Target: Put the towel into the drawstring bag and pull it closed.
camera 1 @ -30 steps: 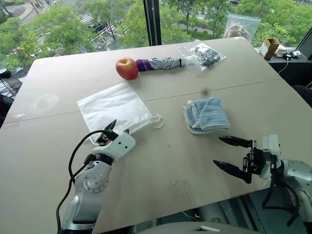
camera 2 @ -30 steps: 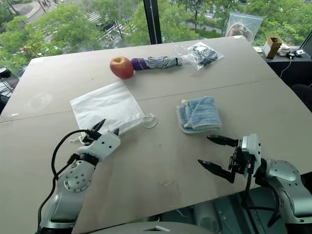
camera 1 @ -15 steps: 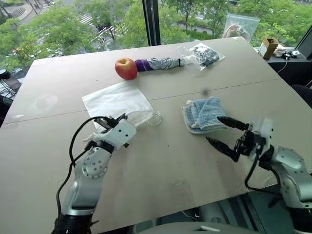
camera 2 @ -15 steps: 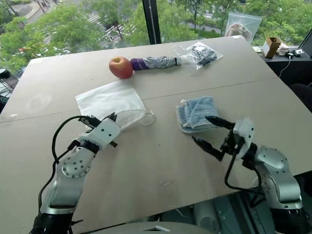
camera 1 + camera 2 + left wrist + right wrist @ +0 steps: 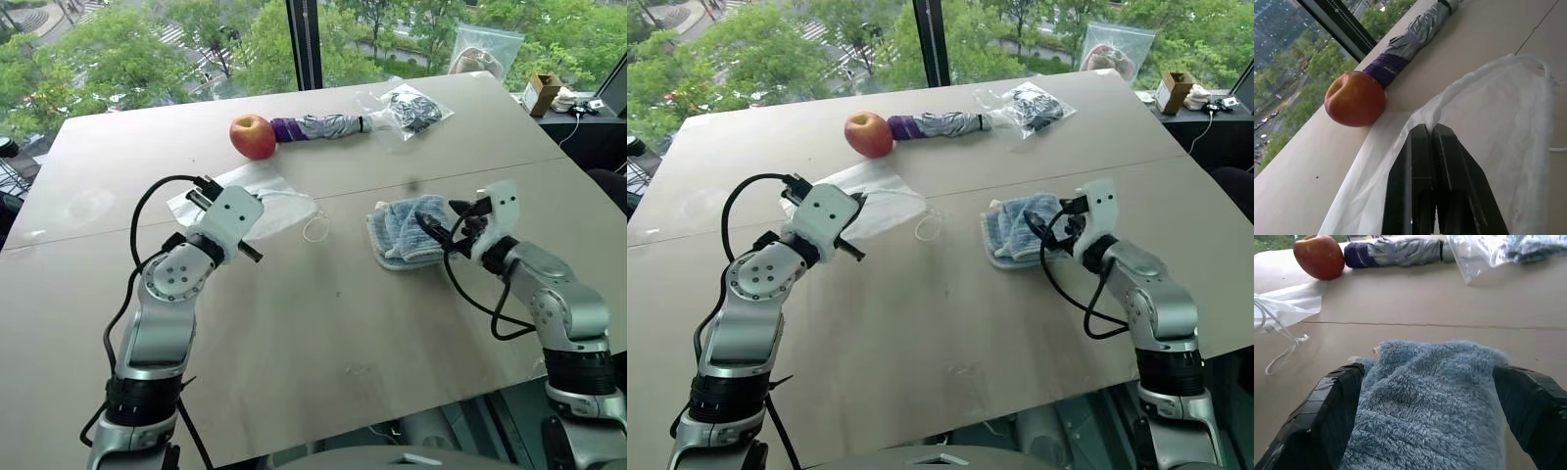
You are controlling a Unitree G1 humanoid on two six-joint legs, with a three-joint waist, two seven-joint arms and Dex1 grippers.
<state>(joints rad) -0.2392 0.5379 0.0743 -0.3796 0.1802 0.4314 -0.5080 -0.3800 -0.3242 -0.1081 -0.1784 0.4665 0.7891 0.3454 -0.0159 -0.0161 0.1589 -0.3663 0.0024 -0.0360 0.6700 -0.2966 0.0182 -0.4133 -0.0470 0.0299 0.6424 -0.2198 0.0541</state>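
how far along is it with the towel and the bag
Early. Done: the left gripper has pinched an edge of the drawstring bag and holds it lifted off the table. In hand: the right gripper has its fingers open on either side of the towel, not yet closed. Left: grasp the towel, put it in the bag, pull the cord.

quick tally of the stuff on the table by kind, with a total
towel: 1
drawstring bag: 1
apple: 1
folded umbrella: 1
clear plastic bag: 1
total: 5
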